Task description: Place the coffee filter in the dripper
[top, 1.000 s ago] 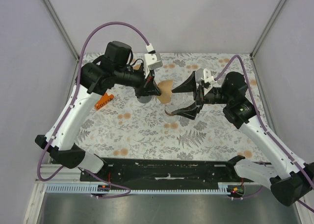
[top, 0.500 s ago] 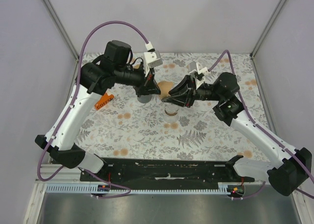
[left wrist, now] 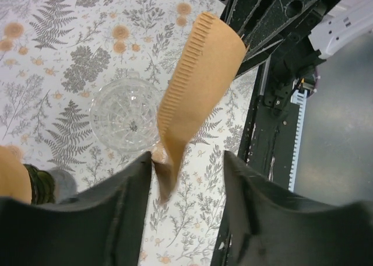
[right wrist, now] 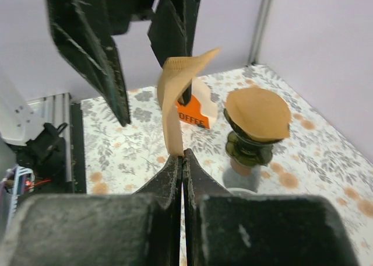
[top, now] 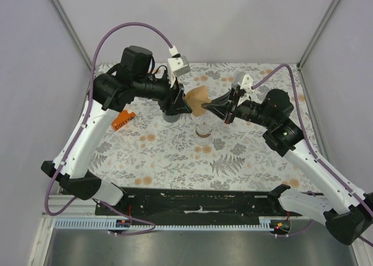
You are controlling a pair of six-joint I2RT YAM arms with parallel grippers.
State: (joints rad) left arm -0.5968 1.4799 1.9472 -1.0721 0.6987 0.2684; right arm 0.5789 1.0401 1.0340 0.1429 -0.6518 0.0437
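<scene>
A brown paper coffee filter [top: 198, 97] hangs in the air between the two grippers, above the table's middle. My right gripper [right wrist: 183, 155] is shut on the filter's [right wrist: 175, 100] lower edge. My left gripper [left wrist: 187, 161] stands open, and the filter's [left wrist: 198, 79] tip lies close to its left finger [left wrist: 125, 207]. The dripper [left wrist: 125, 114], a clear cut-glass cone, stands on the table below the filter, and it shows as [top: 204, 129] in the top view. From above, the left gripper [top: 182, 105] and the right gripper [top: 211, 107] face each other.
A dark green holder with a stack of brown filters [right wrist: 256, 117] stands beside the dripper, under the left arm. An orange coffee pack [top: 123, 121] lies at the left of the flowered tablecloth [top: 175, 161]. Grey walls close in the back and sides.
The right gripper moved in and shut on the filter. The left gripper, which was holding the filter, has opened. The filter now sits a little higher and farther back.
</scene>
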